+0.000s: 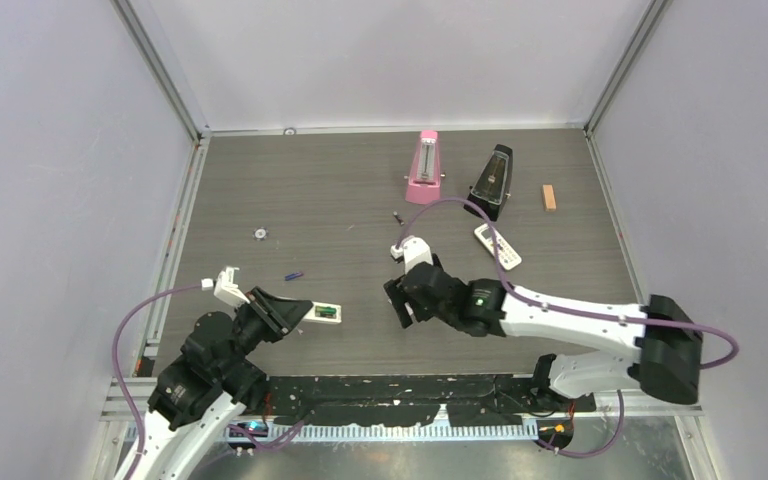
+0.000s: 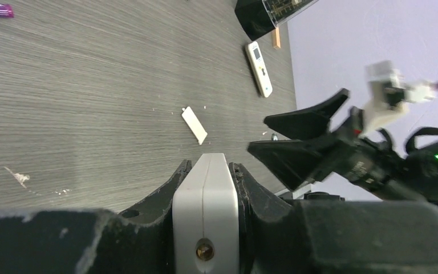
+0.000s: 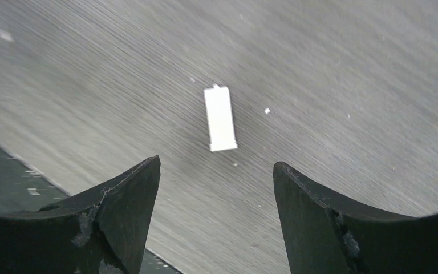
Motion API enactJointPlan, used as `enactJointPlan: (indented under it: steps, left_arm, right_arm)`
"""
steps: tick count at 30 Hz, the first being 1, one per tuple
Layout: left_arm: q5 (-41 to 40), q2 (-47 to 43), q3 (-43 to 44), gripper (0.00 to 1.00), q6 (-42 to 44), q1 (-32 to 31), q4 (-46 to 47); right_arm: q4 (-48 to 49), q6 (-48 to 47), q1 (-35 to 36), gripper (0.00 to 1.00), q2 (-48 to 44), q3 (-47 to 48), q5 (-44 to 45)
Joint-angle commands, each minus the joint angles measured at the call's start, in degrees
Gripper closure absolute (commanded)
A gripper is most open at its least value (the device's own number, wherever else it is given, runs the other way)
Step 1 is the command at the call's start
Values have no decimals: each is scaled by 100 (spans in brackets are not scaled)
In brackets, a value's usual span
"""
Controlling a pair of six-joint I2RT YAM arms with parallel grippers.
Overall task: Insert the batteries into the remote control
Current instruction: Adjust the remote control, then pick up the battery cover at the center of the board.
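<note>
Near on the left, the left hand (image 1: 298, 312) held the remote control (image 1: 328, 312) tight. To its right, the right hand (image 3: 217, 171) hung wide open above a flat white piece (image 3: 220, 118) on the counter (image 1: 340, 200). A purple battery (image 1: 293, 275) lay farther back.

flat cover (image 3: 220, 118) right of remote control (image 2: 205, 211)

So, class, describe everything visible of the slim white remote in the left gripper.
The remote control is a slim white plastic bar, gripped at one end by the shut left gripper and jutting out beyond its fingertips. From above, its upper face shows a dark recess with something green inside. The left wrist view shows a seam along it and a small brass-coloured fitting.
</note>
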Motion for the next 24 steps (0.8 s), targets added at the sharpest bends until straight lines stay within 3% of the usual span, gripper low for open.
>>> enactJointPlan:
  steps: [1, 10, 24]
  left_arm:
    - [-179, -90, 283, 100, 194, 3, 94]
    - [-53, 155, 334, 100, 333, -2, 149]
    - [389, 260, 289, 100, 536, -2, 481]
  right_arm:
    - [-255, -202, -308, 22, 925, 411, -205]
    - [-670, -872, -795, 32, 2621, 1102, -1019]
    - [-1064, -959, -1070, 45, 3321, 1343, -2004]
